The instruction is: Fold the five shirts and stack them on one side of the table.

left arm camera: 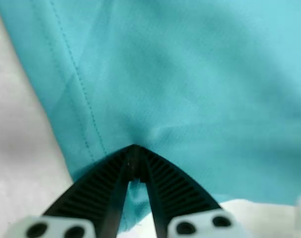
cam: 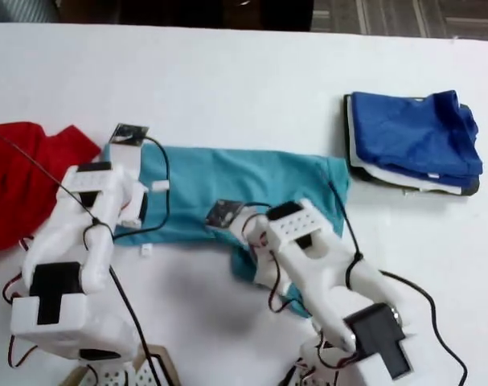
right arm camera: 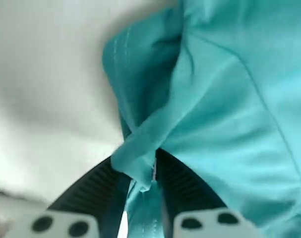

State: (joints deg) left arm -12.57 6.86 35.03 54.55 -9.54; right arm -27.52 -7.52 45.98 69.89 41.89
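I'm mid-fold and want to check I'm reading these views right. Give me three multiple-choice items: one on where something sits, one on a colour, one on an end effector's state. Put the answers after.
1. In the high view, where is the folded stack relative to the teal shirt?
A. To its right
B. On top of it
C. To its left

2. What colour is the top shirt of that stack?
A. Yellow
B. Teal
C. Blue

3. What state is the right end effector in?
A. Open over bare table
B. Shut on a fold of the teal shirt
C. Shut on a cable

Answers:
1 A: the stack lies past the teal shirt's right edge in the high view.
2 C: blue fabric lies over the white and dark layers.
3 B: the right wrist view shows bunched teal cloth pinched between its fingers.
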